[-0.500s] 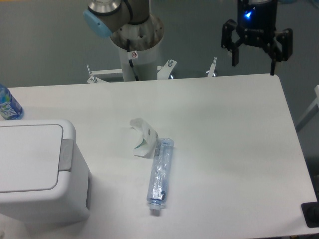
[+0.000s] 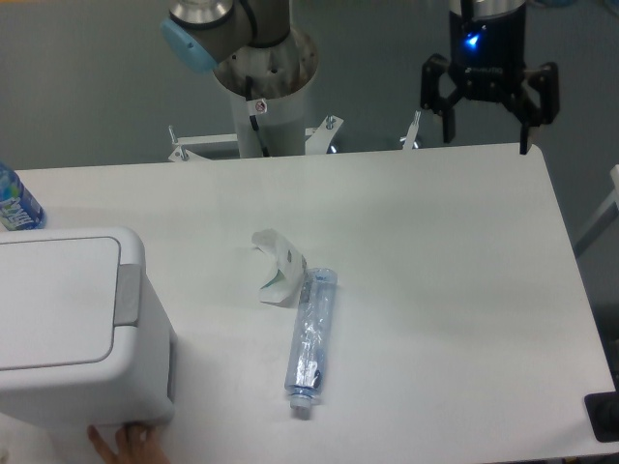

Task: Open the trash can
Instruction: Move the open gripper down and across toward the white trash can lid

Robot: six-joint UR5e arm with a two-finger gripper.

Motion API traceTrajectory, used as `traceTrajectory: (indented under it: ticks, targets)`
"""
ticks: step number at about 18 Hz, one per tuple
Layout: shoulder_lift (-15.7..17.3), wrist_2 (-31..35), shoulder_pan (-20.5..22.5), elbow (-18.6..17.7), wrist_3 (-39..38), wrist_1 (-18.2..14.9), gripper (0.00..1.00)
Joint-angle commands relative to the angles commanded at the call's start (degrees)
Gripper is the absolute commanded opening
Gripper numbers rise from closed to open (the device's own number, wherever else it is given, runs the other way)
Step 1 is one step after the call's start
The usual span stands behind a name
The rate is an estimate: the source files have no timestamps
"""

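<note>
The trash can [image 2: 68, 338] is a large white boxy bin at the front left of the table, with its flat lid down and a grey push-tab [image 2: 127, 294] at the lid's right edge. My gripper [image 2: 486, 140] hangs open and empty above the table's far right edge, far from the bin. Its black fingers [image 2: 448, 121] point down.
A crumpled white paper [image 2: 277, 269] and a flattened clear plastic bottle [image 2: 310, 342] lie mid-table. A blue-labelled bottle [image 2: 14, 203] stands at the left edge. A human hand [image 2: 121, 443] touches the bin's front bottom corner. The robot base [image 2: 261, 87] stands behind the table.
My gripper has turned a little. A human hand has appeared at the bin's front bottom corner, and the bin has shifted slightly.
</note>
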Motion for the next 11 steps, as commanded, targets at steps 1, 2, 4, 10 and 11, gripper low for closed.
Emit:
traceTrajectory:
  ticks: [1, 2, 4, 10, 11]
  targets:
    - [0.00, 0.09, -0.89, -0.17, -3.60, 0.26, 1.00]
    - [0.00, 0.09, -1.76, -0.52, -6.68, 0.44, 1.00]
    - [0.00, 0.00, -4.13, -0.79, -11.96, 1.23, 1.00]
    - [-1.23, 0.00, -11.52, -2.90, -26.47, 6.33, 1.00]
    - [-1.49, -0.17, -12.57, -2.81, -29.62, 6.33, 1.00]
